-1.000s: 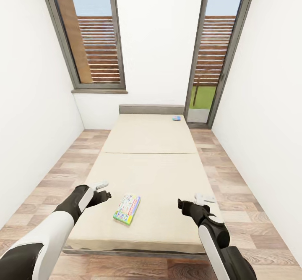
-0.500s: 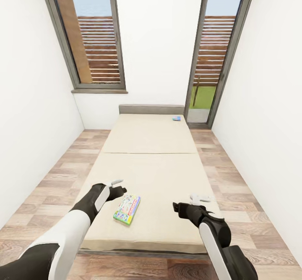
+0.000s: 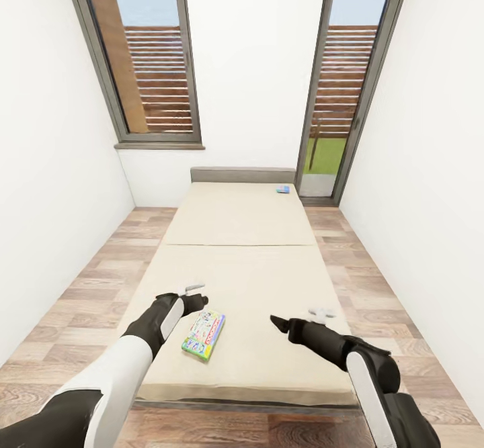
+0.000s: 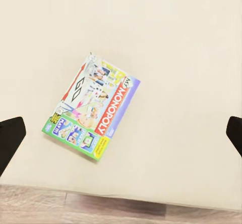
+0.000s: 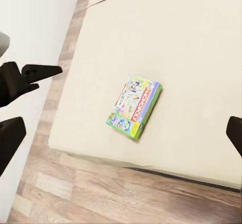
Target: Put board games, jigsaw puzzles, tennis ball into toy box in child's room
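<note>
While the bed (image 3: 242,253) fills the middle of the head view from the far wall to the lower edge, 2 board games lie flat on its cream mattress: the bigger board game (image 3: 204,334), yellow, green and red, sits left of centre near the bottom edge, and the small blue board game (image 3: 283,189) sits at the bed's upper right corner. The left gripper (image 3: 199,298) hangs just beside the bigger box's upper left corner, fingers spread wide apart and empty. The right gripper (image 3: 278,324) hangs lower right of centre, its fingers wide and empty too.
</note>
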### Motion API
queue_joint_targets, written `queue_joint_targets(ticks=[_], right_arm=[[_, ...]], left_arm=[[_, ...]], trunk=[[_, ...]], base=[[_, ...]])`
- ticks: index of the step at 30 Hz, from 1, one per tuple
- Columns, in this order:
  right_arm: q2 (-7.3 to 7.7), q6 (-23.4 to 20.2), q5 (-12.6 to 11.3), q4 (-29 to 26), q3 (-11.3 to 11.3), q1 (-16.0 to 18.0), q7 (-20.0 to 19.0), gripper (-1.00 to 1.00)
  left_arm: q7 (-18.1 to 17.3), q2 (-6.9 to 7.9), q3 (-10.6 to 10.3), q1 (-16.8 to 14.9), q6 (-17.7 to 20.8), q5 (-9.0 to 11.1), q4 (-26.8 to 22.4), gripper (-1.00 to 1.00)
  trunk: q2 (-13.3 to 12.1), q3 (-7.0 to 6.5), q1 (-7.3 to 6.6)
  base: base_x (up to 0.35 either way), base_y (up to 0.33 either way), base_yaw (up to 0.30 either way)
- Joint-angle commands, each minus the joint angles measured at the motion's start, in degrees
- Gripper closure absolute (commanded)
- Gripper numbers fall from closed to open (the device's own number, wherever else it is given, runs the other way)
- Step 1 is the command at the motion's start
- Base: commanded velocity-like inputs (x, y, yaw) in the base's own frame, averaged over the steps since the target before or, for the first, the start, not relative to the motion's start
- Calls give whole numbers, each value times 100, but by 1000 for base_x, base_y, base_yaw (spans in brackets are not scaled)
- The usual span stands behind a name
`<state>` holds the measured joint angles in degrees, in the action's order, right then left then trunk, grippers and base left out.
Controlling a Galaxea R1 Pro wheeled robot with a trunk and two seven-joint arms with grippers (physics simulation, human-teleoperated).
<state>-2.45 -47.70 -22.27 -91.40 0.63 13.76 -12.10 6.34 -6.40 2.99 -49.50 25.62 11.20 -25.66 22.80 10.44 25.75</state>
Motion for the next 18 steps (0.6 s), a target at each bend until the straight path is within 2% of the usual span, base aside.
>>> queue_joint_targets(ticks=[1, 2, 3, 4, 5, 7, 8, 9, 11, 15, 18], right_arm=[[48, -28, 20, -4, -121, -5, -307, -100], [110, -26, 18, -3, -226, -10, -599, -100], [258, -21, 12, -2, -425, -18, -1273, -100], [340, -15, 7, -2, -519, -21, -1653, -100], [496, 21, -1, 0, -717, -24, -2468, -100], [621, 89, 4, 3, -932, -27, -3291, -100], [697, 160, 18, 10, -1156, -29, -4038, -100], [743, 216, 30, 24, -1383, -30, -4601, -100], [771, 292, 43, 44, -1688, -29, -5098, -100], [790, 540, 34, 144, -1975, -25, -5456, -100], [794, 731, 17, 260, -2046, -24, -5550, -100]], left_arm=[[37, -6, 22, -4, 29, 59, -10, -100], [38, -7, 21, -3, 27, 57, -10, -100], [40, -8, 18, -3, 22, 54, -10, -100], [40, -10, 18, -2, 21, 53, -10, -100], [41, -13, 17, -1, 18, 52, -10, -100], [42, -15, 17, -2, 16, 51, -11, -100], [42, -17, 14, 0, 15, 50, -12, -100], [43, -18, 12, -1, 15, 50, -13, -100], [38, -14, 11, -2, 14, 51, -13, -100], [30, -11, 9, 0, 14, 56, -12, -100], [28, -11, 9, -1, 14, 57, -11, -100]], trunk=[[12, 12, 4], [12, 12, 4], [12, 12, 4], [12, 12, 4], [12, 12, 4], [12, 12, 4], [12, 12, 4], [12, 12, 4], [12, 12, 4], [12, 12, 4], [12, 12, 4]], base=[[0, 0, 0], [0, 0, 0], [0, 0, 0], [0, 0, 0], [0, 0, 0], [0, 0, 0], [0, 0, 0], [0, 0, 0], [0, 0, 0], [0, 0, 0], [0, 0, 0]])
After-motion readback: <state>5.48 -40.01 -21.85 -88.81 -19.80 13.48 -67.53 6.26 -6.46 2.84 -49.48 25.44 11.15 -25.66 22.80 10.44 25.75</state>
